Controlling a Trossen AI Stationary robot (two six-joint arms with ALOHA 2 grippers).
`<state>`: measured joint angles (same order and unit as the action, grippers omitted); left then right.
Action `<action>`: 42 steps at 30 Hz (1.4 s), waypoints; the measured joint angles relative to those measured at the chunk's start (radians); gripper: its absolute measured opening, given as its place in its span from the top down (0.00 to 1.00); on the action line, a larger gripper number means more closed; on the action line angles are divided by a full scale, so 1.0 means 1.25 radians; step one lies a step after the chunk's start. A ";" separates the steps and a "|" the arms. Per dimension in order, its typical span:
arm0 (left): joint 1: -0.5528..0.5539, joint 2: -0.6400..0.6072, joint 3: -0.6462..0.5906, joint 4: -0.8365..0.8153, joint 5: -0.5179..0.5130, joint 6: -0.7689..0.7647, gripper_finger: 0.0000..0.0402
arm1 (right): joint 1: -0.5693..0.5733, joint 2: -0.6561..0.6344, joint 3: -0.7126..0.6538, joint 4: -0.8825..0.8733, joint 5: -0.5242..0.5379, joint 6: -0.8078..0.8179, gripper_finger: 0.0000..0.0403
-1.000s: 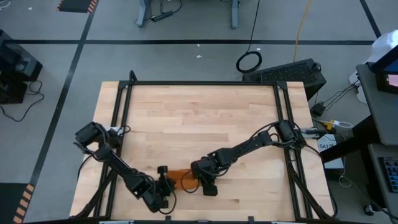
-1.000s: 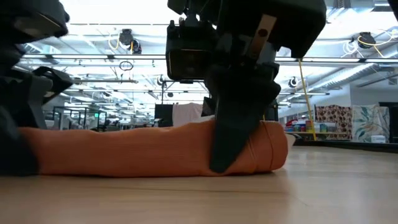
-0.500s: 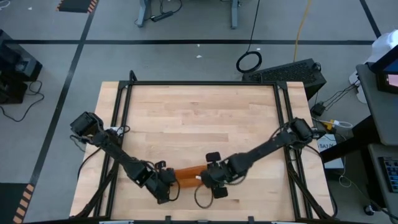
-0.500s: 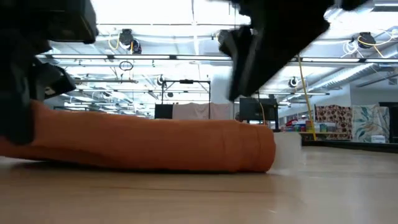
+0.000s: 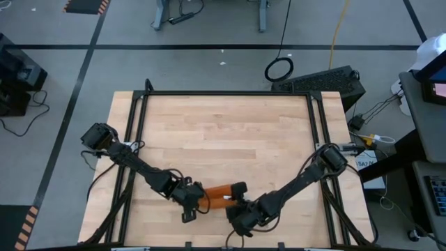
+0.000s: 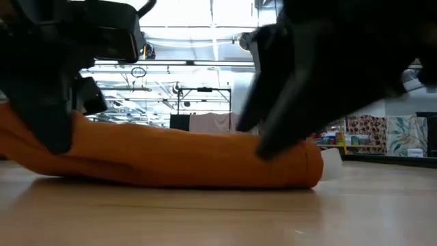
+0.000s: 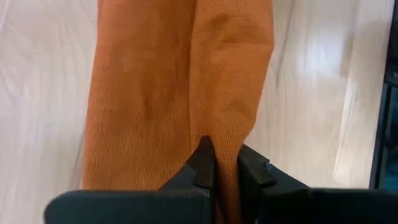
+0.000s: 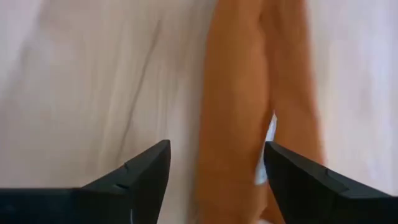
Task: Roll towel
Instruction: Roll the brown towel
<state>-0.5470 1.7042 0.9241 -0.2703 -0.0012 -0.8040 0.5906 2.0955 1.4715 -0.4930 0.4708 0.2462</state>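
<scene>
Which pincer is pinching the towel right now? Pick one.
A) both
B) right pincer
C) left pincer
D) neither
C: in the left wrist view the left pincer is shut on a fold of the towel, while the right pincer stands open with the cloth ahead of it, not gripped.

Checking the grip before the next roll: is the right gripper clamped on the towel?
No: the right gripper stands open, its fingers apart around the towel.
</scene>
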 joint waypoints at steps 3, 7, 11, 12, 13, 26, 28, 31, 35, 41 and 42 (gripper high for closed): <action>-0.002 0.000 0.000 0.001 0.001 0.000 0.93 | -0.008 0.020 0.000 -0.010 -0.018 0.001 0.38; -0.005 0.000 0.000 0.004 0.001 -0.001 0.93 | -0.030 0.036 0.000 -0.011 -0.055 0.002 0.39; -0.009 0.000 0.001 0.025 0.001 0.003 0.93 | -0.059 0.036 0.001 -0.009 -0.098 0.003 0.45; -0.009 0.000 0.001 0.026 0.001 0.007 0.93 | -0.067 0.036 0.002 -0.009 -0.115 0.003 0.47; -0.008 0.000 0.001 0.026 0.000 0.013 0.93 | -0.076 0.036 0.002 -0.009 -0.140 0.003 0.50; -0.062 -0.001 0.002 0.104 -0.057 0.088 0.90 | -0.139 0.029 0.002 0.024 -0.589 0.065 0.95; -0.080 -0.001 0.002 0.092 -0.119 0.089 0.85 | -0.154 0.027 0.002 0.028 -0.634 0.084 0.93; -0.111 -0.001 0.002 0.059 -0.220 0.089 0.78 | -0.185 0.027 0.000 0.025 -0.707 0.084 0.93; -0.141 -0.001 0.002 0.024 -0.276 0.085 0.67 | -0.226 0.027 0.000 0.028 -0.767 0.079 0.97; -0.181 -0.001 0.002 0.019 -0.344 0.086 0.55 | -0.272 0.027 0.000 0.028 -0.823 0.067 0.97; -0.189 -0.001 0.002 0.020 -0.356 0.090 0.54 | -0.276 0.027 0.000 0.025 -0.823 0.065 0.97</action>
<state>-0.7827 1.7027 0.9260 -0.2451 -0.4463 -0.6914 0.2454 2.1288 1.4714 -0.4623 -0.5586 0.3274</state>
